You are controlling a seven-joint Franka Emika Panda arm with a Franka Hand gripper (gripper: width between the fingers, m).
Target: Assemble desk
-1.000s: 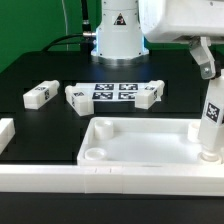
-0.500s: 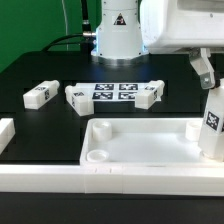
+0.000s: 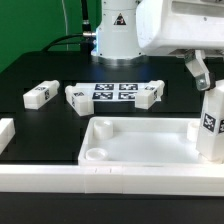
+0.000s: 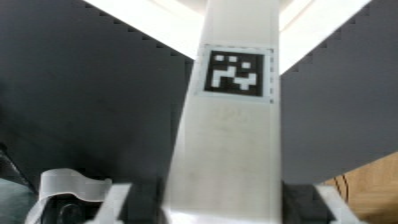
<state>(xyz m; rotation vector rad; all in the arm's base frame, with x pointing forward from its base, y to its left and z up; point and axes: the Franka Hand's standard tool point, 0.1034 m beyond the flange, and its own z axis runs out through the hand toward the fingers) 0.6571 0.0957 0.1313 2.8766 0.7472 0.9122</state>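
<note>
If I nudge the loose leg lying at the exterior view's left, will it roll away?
Probably not: the leg looks square-sided and lies flat, so it should slide. It looks like rigid white plastic, likely stiff and light.

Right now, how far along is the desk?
Done: no leg visibly seated; the top has two empty sockets on the exterior view's left. In hand: the pincer grips one leg upright at the top's corner on that view's right; whether socketed I cannot tell. Left: three loose legs lie beyond the top.
</note>
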